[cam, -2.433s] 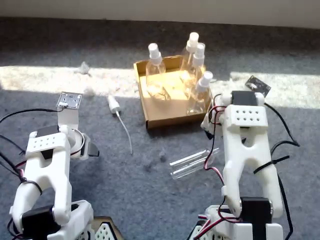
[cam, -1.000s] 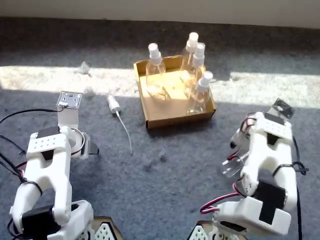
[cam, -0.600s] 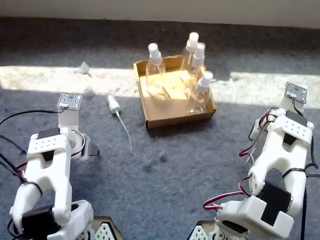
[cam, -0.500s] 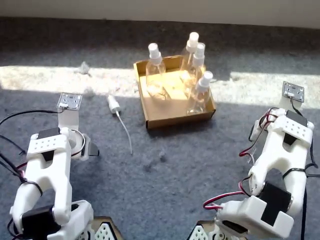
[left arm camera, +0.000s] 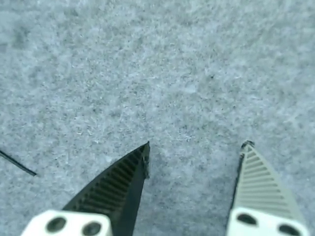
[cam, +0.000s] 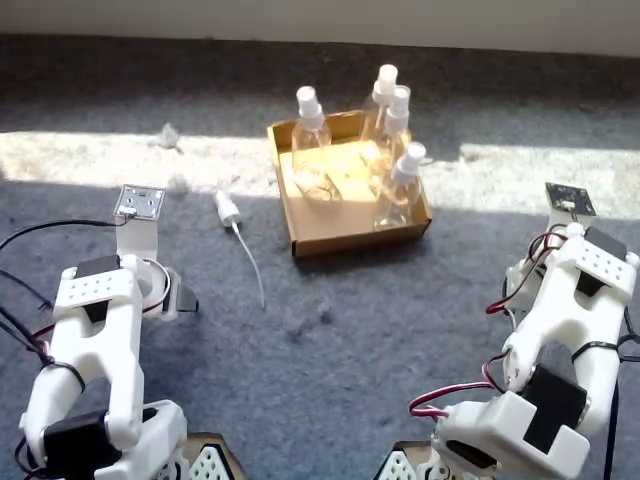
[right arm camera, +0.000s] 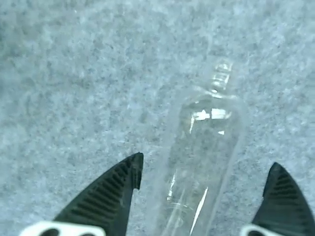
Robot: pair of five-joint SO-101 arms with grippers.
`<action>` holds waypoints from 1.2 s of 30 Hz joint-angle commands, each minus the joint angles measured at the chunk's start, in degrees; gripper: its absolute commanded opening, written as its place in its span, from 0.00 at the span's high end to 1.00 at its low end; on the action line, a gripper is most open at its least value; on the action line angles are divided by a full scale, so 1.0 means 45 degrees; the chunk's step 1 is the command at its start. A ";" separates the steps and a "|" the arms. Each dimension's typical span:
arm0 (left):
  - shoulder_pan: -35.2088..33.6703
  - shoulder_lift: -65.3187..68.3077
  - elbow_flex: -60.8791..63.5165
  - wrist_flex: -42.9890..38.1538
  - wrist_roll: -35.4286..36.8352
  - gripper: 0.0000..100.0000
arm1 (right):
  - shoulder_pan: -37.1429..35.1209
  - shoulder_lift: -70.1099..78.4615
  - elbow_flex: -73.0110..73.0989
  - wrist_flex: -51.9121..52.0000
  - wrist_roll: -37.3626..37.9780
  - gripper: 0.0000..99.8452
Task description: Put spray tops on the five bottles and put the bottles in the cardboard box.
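Grey carpet (cam: 330, 330) covered the whole work surface, with a band of sunlight across its far side. The cardboard box (cam: 355, 240) sat in that light, and four capped bottles (cam: 398, 192) stood upright inside it, each with a white top on. I counted those four as done.

The fifth bottle (right arm camera: 209, 123) was still outstanding. It lay on the carpet without a top, its bare threaded neck pointing away from my right arm. The right gripper (right arm camera: 205, 163) hung over it with its jaws spread wide, one on each side of the clear body, and I could see neither jaw pressing on it. The last spray top (cam: 228, 209) lay loose on the carpet just left of the box, its thin tube trailing back toward my left arm and well apart from the bottle. The left gripper (left arm camera: 194, 152) hung over bare carpet with its jaws apart and nothing between them.

As I judged it, what remained was to grip the bottle, fetch the top, join the two, and stand the bottle in the box with the others.
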 commanded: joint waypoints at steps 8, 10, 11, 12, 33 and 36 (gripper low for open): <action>0.0225 -0.0303 -0.0049 -0.0117 0.0117 0.73 | -0.0576 0.0674 -0.0850 -0.0596 -0.1739 0.66; 0.0225 -0.0303 -0.0049 -0.0098 0.0117 0.73 | -0.0772 0.1436 -0.1514 -0.0205 -0.1778 0.66; 0.0225 -0.0303 -0.0049 -0.0098 0.0117 0.73 | -0.0772 0.1866 -0.1885 -0.0049 -0.1797 0.66; 0.0225 -0.0303 -0.0049 -0.0098 0.0117 0.73 | -0.0752 0.2198 -0.2198 -0.0010 -0.1973 0.66; 0.0283 -0.0303 -0.0029 -0.0098 0.0117 0.73 | -0.0928 0.2042 -0.4347 0.2628 -0.3810 0.66; 0.0264 -0.0303 -0.0029 -0.0137 0.0117 0.73 | -0.1123 0.1260 -0.4151 0.2882 -0.3829 0.66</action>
